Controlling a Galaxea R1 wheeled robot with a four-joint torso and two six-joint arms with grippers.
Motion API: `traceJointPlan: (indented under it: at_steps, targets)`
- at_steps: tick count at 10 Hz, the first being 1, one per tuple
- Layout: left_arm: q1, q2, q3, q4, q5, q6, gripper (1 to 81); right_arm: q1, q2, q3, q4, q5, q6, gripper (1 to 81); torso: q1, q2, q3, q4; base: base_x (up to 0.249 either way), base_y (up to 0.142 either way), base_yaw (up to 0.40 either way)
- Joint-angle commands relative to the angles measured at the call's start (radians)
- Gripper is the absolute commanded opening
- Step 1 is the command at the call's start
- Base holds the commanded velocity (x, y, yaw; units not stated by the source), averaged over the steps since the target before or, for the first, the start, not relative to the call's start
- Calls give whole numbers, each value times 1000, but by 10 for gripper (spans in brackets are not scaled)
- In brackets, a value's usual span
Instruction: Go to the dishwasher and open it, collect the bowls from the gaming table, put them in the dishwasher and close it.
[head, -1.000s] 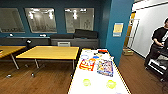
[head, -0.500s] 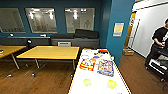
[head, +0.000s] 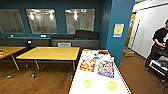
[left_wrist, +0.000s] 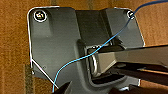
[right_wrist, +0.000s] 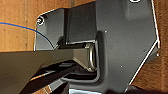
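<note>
The gaming table, long, narrow and white-topped, stretches away from me in the lower middle of the head view. Two small lime-yellow bowls stand on its near end, one to the left and one to the right. Farther along it lie colourful game boxes. The dishwasher is out of view. Both wrist views show the robot's dark plate over brown wooden floor.
Yellow wooden-topped tables stand to the left on wooden floor. A teal wall with a posted sheet rises behind the gaming table. A person in black stands at the right beside a cart.
The head view has shifted a little closer to the white table, so its bowls and boxes look slightly larger. Nothing on the table has moved.
</note>
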Motion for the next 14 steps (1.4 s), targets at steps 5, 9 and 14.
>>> traceJointPlan:
  at_steps: [5,9,14]
  targets:
    - [-51,-4,4,7,49,-2,811,56,-2,13,5,-56,-1,811,2,1,0,0,133,0,0]
    - [-51,-4,6,4,49,-2,811,56,-41,84,9,-54,2,811,4,2,0,0,29,0,0]
    - [-51,-6,6,-2,42,-5,811,34,-417,656,17,74,26,811,3,1,0,0,0,0,0]
